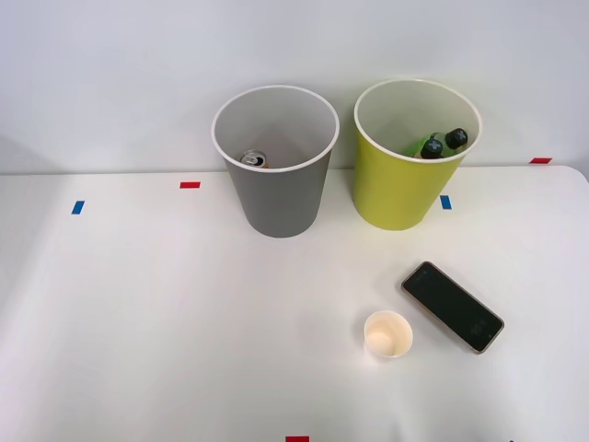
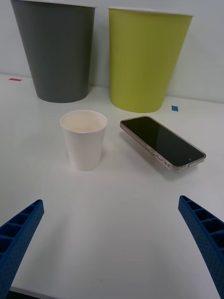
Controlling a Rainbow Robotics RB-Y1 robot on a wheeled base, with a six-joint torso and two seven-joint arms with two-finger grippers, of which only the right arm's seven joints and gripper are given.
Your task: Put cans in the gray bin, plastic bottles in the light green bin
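The gray bin [image 1: 276, 198] stands at the back of the table, and a can [image 1: 255, 159] lies inside it with its silver top showing. To its right is the light green bin [image 1: 398, 189], holding two green plastic bottles [image 1: 433, 147] with black caps. From the wrist camera I see the gray bin [image 2: 57, 51] and the light green bin [image 2: 144, 58] side by side from low down. My right gripper [image 2: 112, 247] is open, its blue fingers [image 2: 18, 233] spread wide above bare table, short of the bins and holding nothing.
A small white paper cup [image 1: 387, 334] [image 2: 84, 139] stands upright in front of the bins. A dark phone [image 1: 452, 306] [image 2: 162, 141] lies flat beside it. Red and blue tape marks [image 1: 190, 184] dot the white table [image 1: 138, 322].
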